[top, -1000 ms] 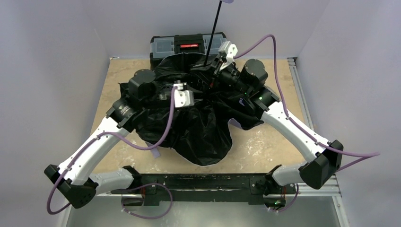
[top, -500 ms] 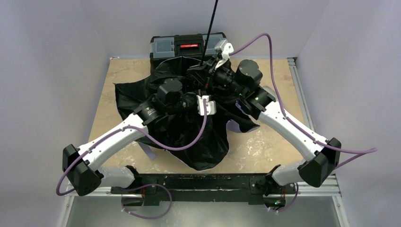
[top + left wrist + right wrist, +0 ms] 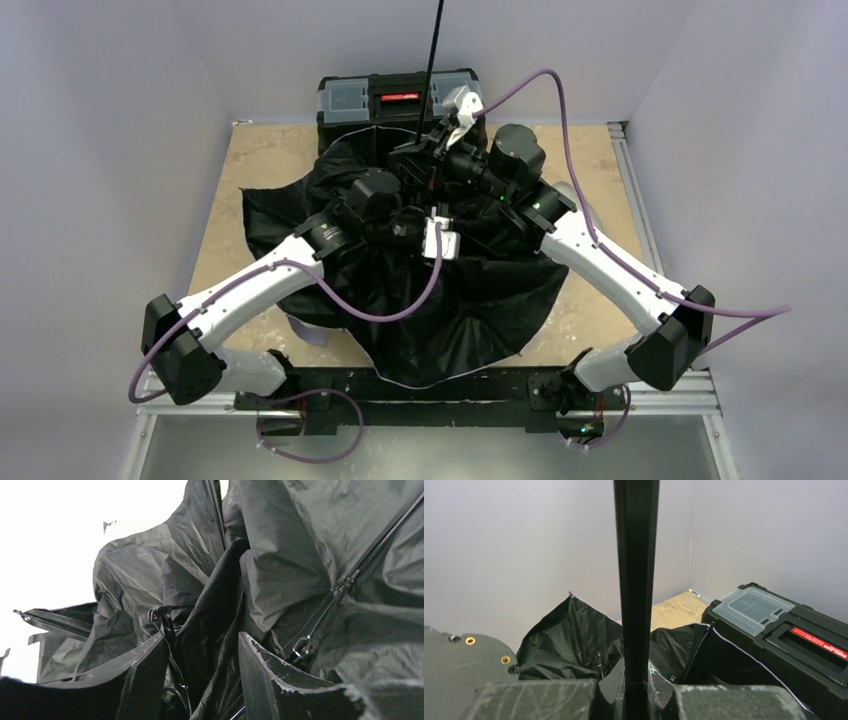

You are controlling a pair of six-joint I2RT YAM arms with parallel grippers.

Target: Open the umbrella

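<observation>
**SHAFT AXIS AND GRIPPER PLACEMENT FOR OPENING**

Locate the umbrella [image 3: 450, 300] at mid-table, outer side down, black lining upward, partly spread. Trace its thin black shaft [image 3: 432, 60] from the hub up toward the far wall, near upright, out past the top of the overhead view; take this as the long axis. Find the right gripper [image 3: 636, 680] clenched on the shaft just above the hub. Find the left gripper [image 3: 202, 640] just beside it on the near side, low among the folds, fingers apart, with a fold of lining and a rib hinge [image 3: 159, 612] in the gap, apparently not pinched. Treat the left arm as nearer the ribs, hence the likelier one to push along the axis. Watch for loose fabric and a long rib [image 3: 350, 580] snagging the fingers. Note the black toolbox [image 3: 350, 100] at the far edge of the table [image 3: 260, 160], directly behind the canopy; allow for spreading fabric pressing against it.
</observation>
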